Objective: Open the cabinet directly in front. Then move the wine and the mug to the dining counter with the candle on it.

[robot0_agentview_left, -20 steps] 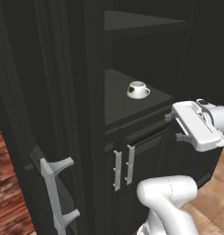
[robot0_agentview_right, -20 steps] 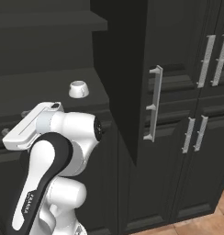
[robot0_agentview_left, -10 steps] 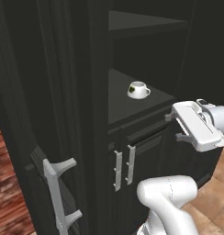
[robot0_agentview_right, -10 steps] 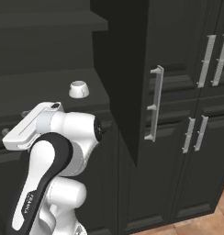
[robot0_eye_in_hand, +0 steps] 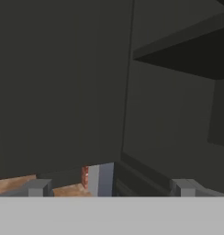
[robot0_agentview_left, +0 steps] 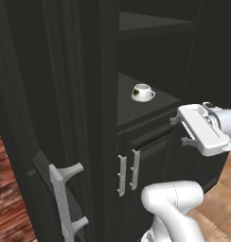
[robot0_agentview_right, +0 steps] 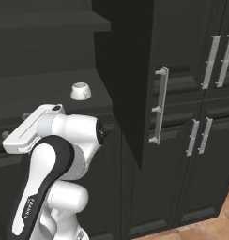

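The black cabinet (robot0_agentview_left: pixel 150 156) stands open, its left door (robot0_agentview_left: pixel 46 118) and right door (robot0_agentview_right: pixel 130 93) both swung out toward me. On its lower shelf sits the small white mug (robot0_agentview_left: pixel 142 92) (robot0_agentview_right: pixel 80 91), upright and alone. My gripper (robot0_agentview_left: pixel 180 131) (robot0_agentview_right: pixel 13 125) hovers in front of the shelf edge, below and to the right of the mug, and apart from it. Its fingers are spread wide with nothing between them. In the hand view the gripper (robot0_eye_in_hand: pixel 111 188) points into the dark cabinet interior under an upper shelf (robot0_eye_in_hand: pixel 187 50). The wine, the dining counter and the candle are out of view.
The open left door's silver handle (robot0_agentview_left: pixel 65 203) juts out near my base, and the right door's handle (robot0_agentview_right: pixel 159 105) stands beside the arm. Below the shelf are shut lower doors (robot0_agentview_left: pixel 127 172). More black cabinet doors (robot0_agentview_right: pixel 205 117) are to the right. The wood floor (robot0_agentview_left: pixel 217 194) lies below.
Almost nothing differs. The left door's handle has crept slightly rightward in the left base view, while the arm, the open gripper and the mug stay put.
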